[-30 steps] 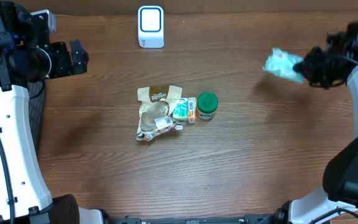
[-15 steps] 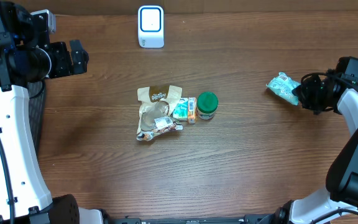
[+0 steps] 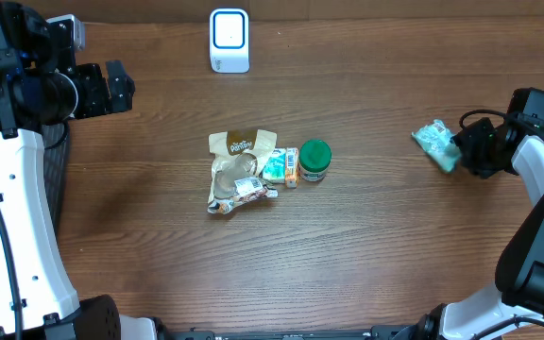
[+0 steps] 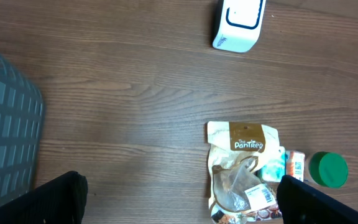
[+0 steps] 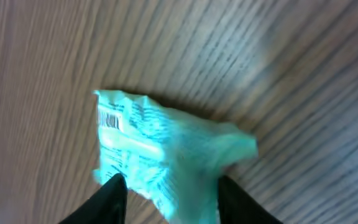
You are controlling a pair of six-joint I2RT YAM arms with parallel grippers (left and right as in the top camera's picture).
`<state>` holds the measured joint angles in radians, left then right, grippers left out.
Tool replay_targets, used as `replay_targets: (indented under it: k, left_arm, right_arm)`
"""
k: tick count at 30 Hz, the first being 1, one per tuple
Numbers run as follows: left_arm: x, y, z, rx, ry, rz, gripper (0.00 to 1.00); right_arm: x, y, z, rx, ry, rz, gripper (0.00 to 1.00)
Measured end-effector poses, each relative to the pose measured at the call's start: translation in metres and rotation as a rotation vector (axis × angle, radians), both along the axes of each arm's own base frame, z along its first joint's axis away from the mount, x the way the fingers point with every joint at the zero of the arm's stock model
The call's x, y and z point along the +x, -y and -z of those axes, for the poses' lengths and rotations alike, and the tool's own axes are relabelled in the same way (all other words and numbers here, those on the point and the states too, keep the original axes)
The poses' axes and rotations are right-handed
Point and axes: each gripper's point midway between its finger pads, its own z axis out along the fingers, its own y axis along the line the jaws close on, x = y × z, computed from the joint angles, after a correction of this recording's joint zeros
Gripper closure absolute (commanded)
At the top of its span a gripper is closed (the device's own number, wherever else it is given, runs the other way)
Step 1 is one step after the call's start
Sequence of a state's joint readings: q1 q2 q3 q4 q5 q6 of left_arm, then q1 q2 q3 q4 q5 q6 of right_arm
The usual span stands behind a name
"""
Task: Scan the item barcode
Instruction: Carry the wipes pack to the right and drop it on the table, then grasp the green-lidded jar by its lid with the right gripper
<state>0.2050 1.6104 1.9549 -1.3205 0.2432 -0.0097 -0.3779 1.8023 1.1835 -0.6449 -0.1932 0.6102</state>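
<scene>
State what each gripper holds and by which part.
Left gripper: nothing, jaws wide open. Right gripper: its fingers flank one end of the teal packet; whether they grip it cannot be told.

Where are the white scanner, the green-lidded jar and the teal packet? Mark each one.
white scanner [image 3: 229,40], overhead view, on the middle of its top face.
green-lidded jar [image 3: 315,154], overhead view, on the middle of its lid.
teal packet [image 5: 160,146], right wrist view, on its crinkled printed face.

scanner at top edge; tan pouch below; green-lidded jar right of it; grey basket far left
</scene>
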Motion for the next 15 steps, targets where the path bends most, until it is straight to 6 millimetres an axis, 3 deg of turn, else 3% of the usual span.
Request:
replay_targets:
  k: [6, 10, 12, 15]
  left_arm:
    - [0.0, 0.0, 0.0, 0.0, 0.0, 0.0, 0.0]
    - [0.0, 0.0, 0.0, 0.0, -0.001, 0.0, 0.0]
    - [0.0, 0.0, 0.0, 0.0, 0.0, 0.0, 0.0]
    - [0.0, 0.0, 0.0, 0.0, 0.0, 0.0, 0.0]
  right_arm:
    - [-0.017, -0.007, -0.002, 0.007, -0.086, -0.075, 0.41]
    - [-0.004, -0.013, -0.049, -0.034, -0.079, -0.192, 0.33]
    - [0.011, -0.029, -0.074, -0.076, -0.038, -0.307, 0.27]
    - [0.029, -0.071, -0.095, -0.125, 0.022, -0.501, 0.23]
